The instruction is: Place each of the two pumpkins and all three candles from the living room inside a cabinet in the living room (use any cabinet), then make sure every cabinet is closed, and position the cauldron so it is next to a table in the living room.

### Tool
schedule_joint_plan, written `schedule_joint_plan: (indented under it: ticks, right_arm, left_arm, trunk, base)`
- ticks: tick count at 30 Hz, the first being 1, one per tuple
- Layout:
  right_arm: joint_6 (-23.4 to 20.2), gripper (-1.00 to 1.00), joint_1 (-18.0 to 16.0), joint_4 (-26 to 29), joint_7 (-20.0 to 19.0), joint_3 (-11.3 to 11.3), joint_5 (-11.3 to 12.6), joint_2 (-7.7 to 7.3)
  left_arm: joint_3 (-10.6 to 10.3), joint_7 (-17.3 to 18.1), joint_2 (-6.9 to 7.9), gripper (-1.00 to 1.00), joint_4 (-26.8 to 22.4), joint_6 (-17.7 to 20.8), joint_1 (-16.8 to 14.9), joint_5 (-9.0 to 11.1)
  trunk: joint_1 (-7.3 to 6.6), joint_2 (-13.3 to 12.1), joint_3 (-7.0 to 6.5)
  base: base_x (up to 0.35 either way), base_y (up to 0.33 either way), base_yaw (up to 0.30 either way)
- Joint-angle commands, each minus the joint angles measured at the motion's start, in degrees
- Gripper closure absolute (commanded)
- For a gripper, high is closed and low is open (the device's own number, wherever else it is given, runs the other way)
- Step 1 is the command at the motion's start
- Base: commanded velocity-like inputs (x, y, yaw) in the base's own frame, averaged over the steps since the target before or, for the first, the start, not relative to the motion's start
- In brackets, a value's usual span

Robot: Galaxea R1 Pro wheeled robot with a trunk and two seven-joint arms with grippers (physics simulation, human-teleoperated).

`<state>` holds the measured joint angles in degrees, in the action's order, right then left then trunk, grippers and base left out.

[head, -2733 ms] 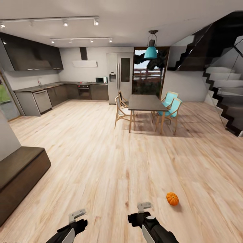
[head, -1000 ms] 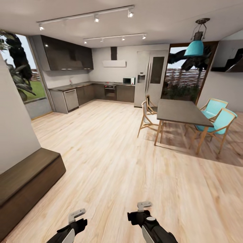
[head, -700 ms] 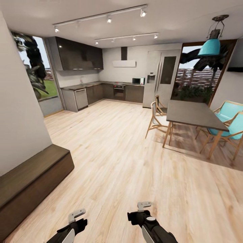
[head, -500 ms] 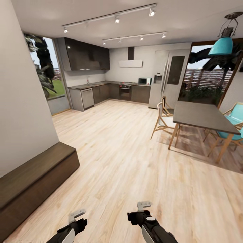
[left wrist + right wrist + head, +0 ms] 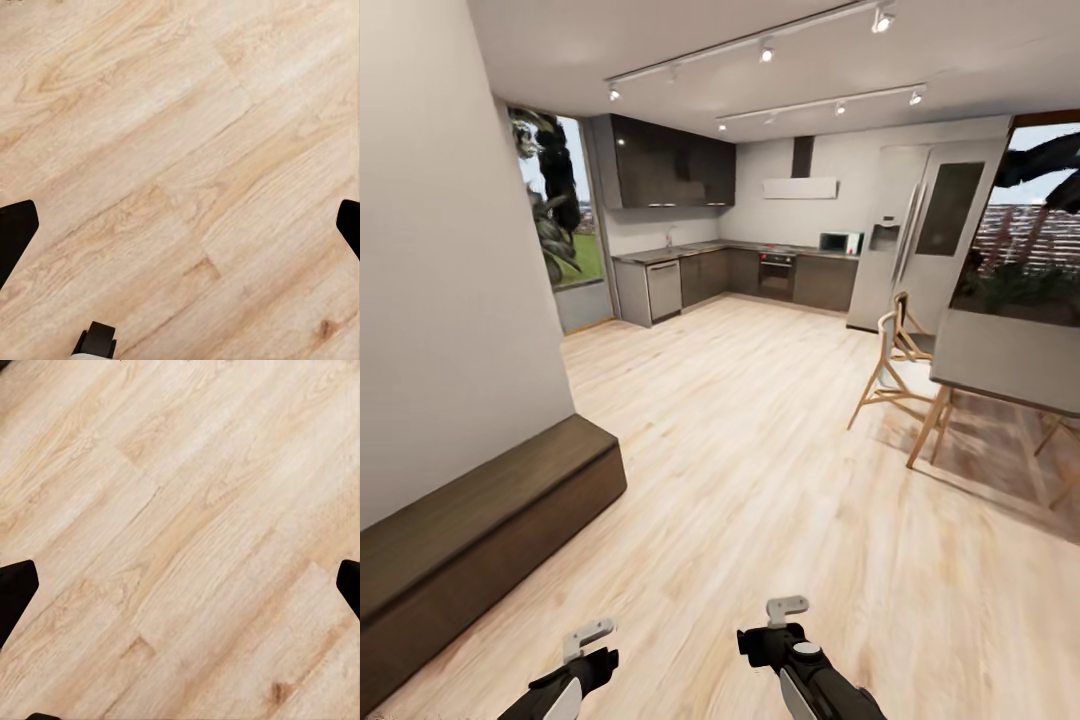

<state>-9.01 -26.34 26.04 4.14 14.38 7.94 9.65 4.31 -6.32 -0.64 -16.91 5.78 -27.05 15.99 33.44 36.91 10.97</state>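
Right now our left fingers (image 5: 15, 229) are spread wide with nothing between them, and the right fingers (image 5: 16, 585) are just as wide and just as empty; under both sets lies bare plank floor (image 5: 760, 470). In the head view the left gripper (image 5: 588, 635) and the right gripper (image 5: 788, 608) hang low in front of us, over the floor. Out from there, the long dark-brown cabinet (image 5: 480, 540) runs along the wall on our left, its long axis slanting away from us toward the kitchen, its fronts shut as far as we can tell. It sits on the left arm's side, so that arm is the nearer one, though both are well apart from it. The table (image 5: 1010, 365) with its chairs stands fairly close on our right. We judge ourselves in transit, with a pumpkin or candle to be found first
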Motion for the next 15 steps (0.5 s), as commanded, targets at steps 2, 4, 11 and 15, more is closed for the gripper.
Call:
schedule_joint_plan:
  ticks: [2,4,11,15]
  right_arm:
    - [-0.3,-1.0,0.0,0.1,0.4,0.5,0.6,-0.07]
    - [-0.3,-1.0,0.0,0.1,0.4,0.5,0.6,-0.07]
    - [-0.3,-1.0,0.0,0.1,0.4,0.5,0.6,-0.07]
    - [-0.3,-1.0,0.0,0.1,0.4,0.5,0.6,-0.07]
  left_arm:
    - [0.4,-0.1,-0.06,-1.0,-0.1,0.4,0.0,0.1]
    - [0.4,-0.1,-0.06,-1.0,-0.1,0.4,0.0,0.1]
    - [0.4,-0.1,-0.06,-1.0,-0.1,0.4,0.0,0.1]
    - [0.4,-0.1,-0.06,-1.0,-0.1,0.4,0.0,0.1]
  trunk:
    - [0.04,0.1,0.09]
    - [0.04,0.1,0.09]
    - [0.04,0.1,0.09]
    - [0.04,0.1,0.09]
  base:
    - [0.224,-0.089,0.292]
    - [0.179,-0.089,0.292]
    - [0.077,-0.031,0.292]
    - [0.006,-0.001,0.292]
